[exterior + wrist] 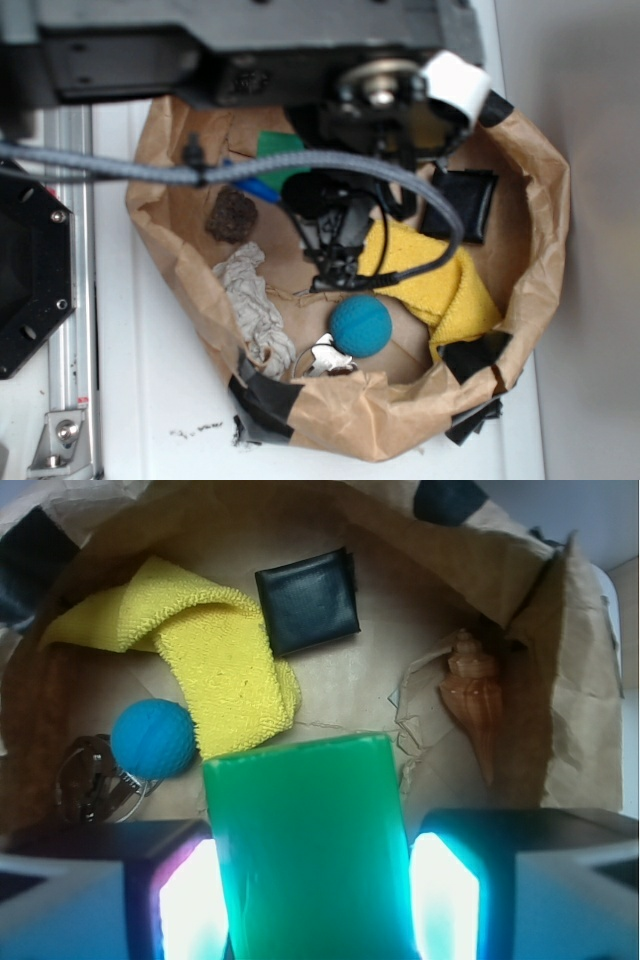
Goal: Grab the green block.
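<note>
The green block (pixel 308 850) is a smooth bright green slab that fills the gap between my two lit finger pads (pixel 190 900) in the wrist view. Both of its long sides touch the pads. My gripper (pixel 312 890) is shut on it. From outside, only a green corner of the block (pixel 278 145) shows under the arm and the grey cable. My fingers are mostly hidden there. In the wrist view, the teal-blue ball (pixel 152 739) lies to the left of the block, apart from it.
All of this sits inside a crumpled brown paper bag (pixel 545 190) with tall walls. In it are a yellow cloth (pixel 225 665), a black wallet (pixel 308 600), a brown shell (pixel 472 690), metal keys (pixel 88 778), a pale rag (pixel 255 300) and a dark brown lump (pixel 232 215).
</note>
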Controlling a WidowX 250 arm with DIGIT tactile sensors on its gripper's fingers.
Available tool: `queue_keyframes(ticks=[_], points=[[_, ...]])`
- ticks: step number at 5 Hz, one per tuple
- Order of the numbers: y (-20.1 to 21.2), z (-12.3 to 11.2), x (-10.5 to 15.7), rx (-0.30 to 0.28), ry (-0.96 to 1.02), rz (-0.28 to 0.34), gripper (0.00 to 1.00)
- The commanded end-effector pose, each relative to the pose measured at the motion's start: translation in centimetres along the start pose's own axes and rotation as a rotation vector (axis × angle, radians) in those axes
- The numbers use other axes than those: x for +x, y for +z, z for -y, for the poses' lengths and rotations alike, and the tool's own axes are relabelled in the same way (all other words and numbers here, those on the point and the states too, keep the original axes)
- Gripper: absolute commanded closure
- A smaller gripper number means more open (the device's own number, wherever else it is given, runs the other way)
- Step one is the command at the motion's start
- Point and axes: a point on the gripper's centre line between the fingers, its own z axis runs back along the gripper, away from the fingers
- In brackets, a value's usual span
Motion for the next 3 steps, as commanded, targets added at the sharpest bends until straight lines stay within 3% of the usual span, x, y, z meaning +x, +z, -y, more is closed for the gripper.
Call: queue_keyframes(ticks=[1, 3], points=[[0.0, -0.02, 0.29, -0.005, 0.01, 0.051, 1.0], [-0.38, 0.03, 0.03, -0.007, 0.012, 0.066, 1.0]])
